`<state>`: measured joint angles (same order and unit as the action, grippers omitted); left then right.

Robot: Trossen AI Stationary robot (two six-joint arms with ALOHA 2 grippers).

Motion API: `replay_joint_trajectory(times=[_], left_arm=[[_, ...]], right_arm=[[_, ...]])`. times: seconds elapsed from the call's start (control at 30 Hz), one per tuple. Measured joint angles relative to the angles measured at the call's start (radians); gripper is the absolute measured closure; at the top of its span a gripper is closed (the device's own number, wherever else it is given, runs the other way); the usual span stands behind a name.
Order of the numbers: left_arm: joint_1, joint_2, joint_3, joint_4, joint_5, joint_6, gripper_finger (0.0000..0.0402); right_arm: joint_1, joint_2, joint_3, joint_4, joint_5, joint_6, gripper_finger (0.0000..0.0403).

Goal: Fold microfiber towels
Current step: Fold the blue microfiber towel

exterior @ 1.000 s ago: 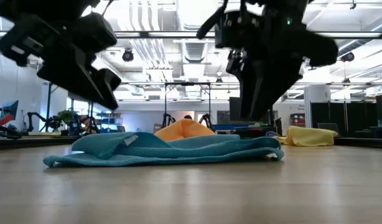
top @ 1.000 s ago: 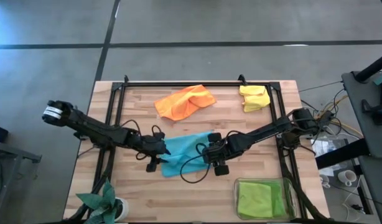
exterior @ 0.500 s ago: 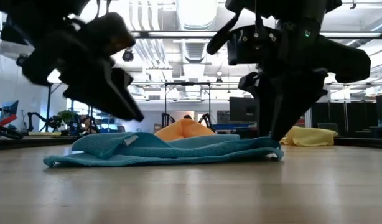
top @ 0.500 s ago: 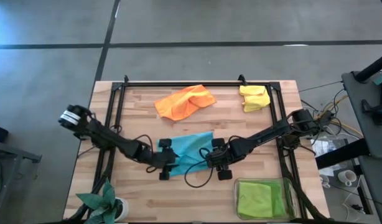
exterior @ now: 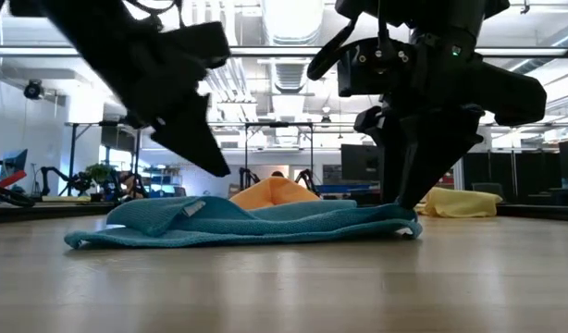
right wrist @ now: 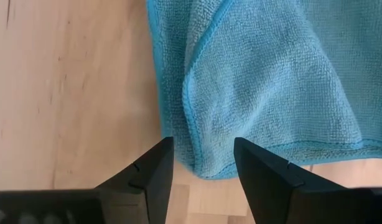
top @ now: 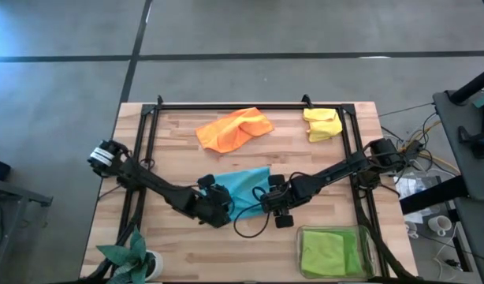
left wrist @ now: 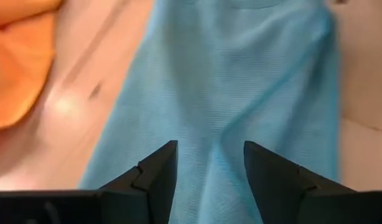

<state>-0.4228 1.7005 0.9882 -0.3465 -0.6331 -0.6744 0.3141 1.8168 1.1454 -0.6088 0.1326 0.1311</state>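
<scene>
High view: the light blue towel [top: 240, 192] lies rumpled mid-tabletop [top: 179, 126], between your two arms. The left gripper [top: 216, 207] sits at its near-left corner, the right gripper [top: 275, 202] at its near-right corner. The orange towel [top: 234, 128] and yellow towel [top: 322, 124] wait well apart at the far edge; a yellow-green towel [top: 329, 252] already lies in the clear tray [top: 366, 237]. A plant [top: 130, 254] stands at the near-left corner.

Low view: the blue towel [exterior: 247, 222] lies flat on the wood. One arm's fingers come down right at its corner; the other arm hangs above the cloth.

Left wrist view: the left gripper [left wrist: 209, 174] is part open over blue cloth [left wrist: 228, 93], grasping nothing.

Right wrist view: the right gripper [right wrist: 202, 168] is also released, straddling a curled hem near the corner [right wrist: 206, 165].

Judgement: you're at the corner grab, before the first fold. Next, lower both, clench on the near corners, then lift evenly toward the far edge.

No brands, labels or writing readable.
</scene>
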Motion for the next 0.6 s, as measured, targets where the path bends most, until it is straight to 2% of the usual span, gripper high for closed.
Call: replay_joint_trajectory(times=[0.07,0.17,0.3,0.43,0.53,0.6], left_arm=[[0.020,0.019,0.016,-0.047,0.038,-0.044,0.0233],[0.042,0.051,0.016,-0.069,0.197,-0.068,0.0233],[0.033,0.082,0.024,-0.066,0.411,0.025,0.0233],[-0.016,0.047,0.043,-0.073,0.621,0.093,0.0233],[-0.053,-0.012,0.050,-0.064,0.646,0.111,0.0233],[-0.059,-0.051,0.041,-0.063,0.586,0.091,0.0233]], right_arm=[[0.001,0.000,0.000,0.001,0.000,0.018,0.0236],[0.004,0.000,-0.002,0.005,0.000,0.024,0.0236],[0.005,0.000,-0.022,0.041,0.000,0.023,0.0236],[0.005,0.001,-0.048,0.050,0.000,0.022,0.0236],[0.005,0.002,-0.064,0.053,0.000,0.024,0.0236],[0.005,0.002,-0.068,0.061,0.000,0.024,0.0236]])
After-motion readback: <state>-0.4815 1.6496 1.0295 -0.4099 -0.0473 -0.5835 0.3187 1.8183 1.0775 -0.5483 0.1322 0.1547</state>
